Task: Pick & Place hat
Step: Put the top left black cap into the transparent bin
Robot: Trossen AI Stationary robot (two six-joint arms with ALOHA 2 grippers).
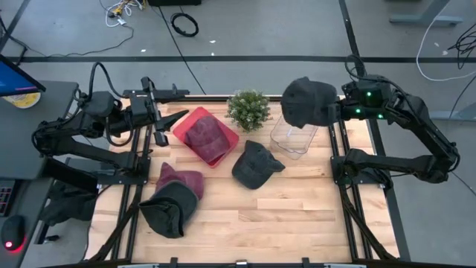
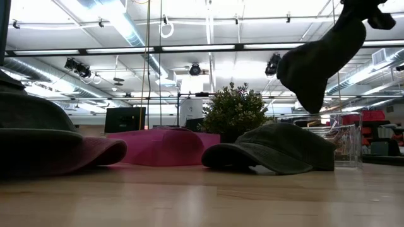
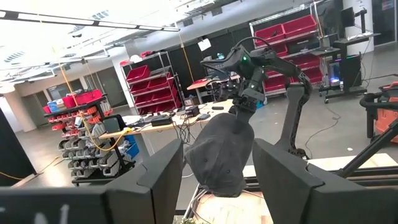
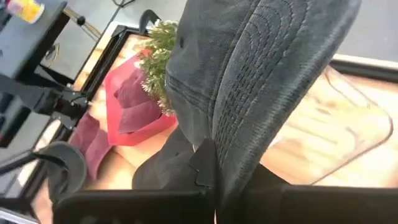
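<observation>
A dark grey cap [image 1: 307, 100] hangs in the air from my right gripper [image 1: 336, 112], which is shut on it, above a clear plastic container [image 1: 294, 136]; the low view shows the cap [image 2: 320, 58] well above the table. A red bin [image 1: 223, 145] holds a maroon hat [image 1: 202, 134]. Another dark cap [image 1: 256, 165] lies flat on the table's middle. A maroon hat [image 1: 178, 179] and a dark hat [image 1: 165, 212] lie stacked near the left front. My left gripper [image 1: 169, 125] waits open at the table's left, beside the red bin. My right gripper pinches the grey cap by its stitched brim [image 4: 249, 124] between the two fingers [image 4: 204, 167], coming from the table's right. The cap is lifted clear. Its crown [image 2: 312, 75] hangs below the fingers, over the clear container.
A small potted plant [image 1: 249, 109] stands at the far edge between the red bin and the clear container. Bare wood [image 1: 297, 212] lies along the near right of the table. Metal frame rails [image 1: 357, 216] run down both sides.
</observation>
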